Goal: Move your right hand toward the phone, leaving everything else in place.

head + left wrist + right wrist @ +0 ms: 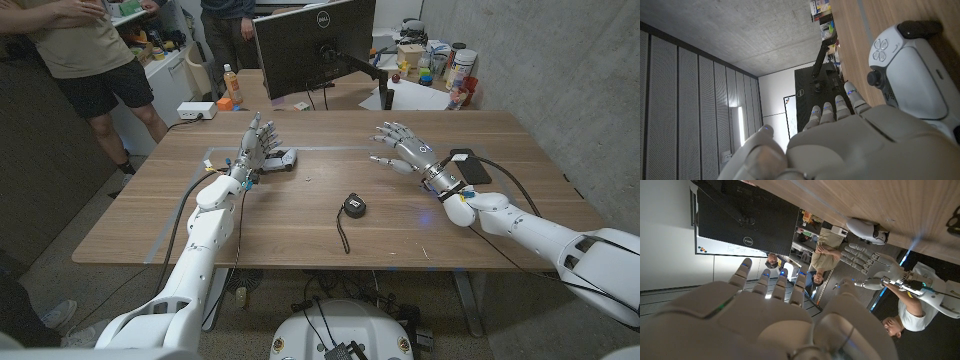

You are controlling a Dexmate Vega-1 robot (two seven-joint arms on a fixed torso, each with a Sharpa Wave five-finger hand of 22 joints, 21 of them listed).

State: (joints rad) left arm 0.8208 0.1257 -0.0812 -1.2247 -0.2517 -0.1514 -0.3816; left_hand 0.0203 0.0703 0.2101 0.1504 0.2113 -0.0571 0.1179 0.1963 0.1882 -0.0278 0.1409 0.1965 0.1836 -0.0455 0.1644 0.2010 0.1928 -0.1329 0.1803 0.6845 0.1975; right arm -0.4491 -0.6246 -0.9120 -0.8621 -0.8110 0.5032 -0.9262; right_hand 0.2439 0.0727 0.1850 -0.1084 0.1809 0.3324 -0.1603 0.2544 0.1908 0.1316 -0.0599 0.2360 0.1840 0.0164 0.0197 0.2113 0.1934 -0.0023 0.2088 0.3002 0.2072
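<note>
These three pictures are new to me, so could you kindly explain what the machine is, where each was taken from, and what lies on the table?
It is a two-armed robot standing at a wooden table, steered by a person. One picture looks down from its head; the other two come from cameras on each wrist, so they appear turned. The left hand is raised with fingers spread beside a white game controller, holding nothing. The right hand is also open, fingers apart, and the phone lies dark beside that arm's wrist. A small black device with a cord sits mid-table. Behind the table stand a monitor and some people.
</note>
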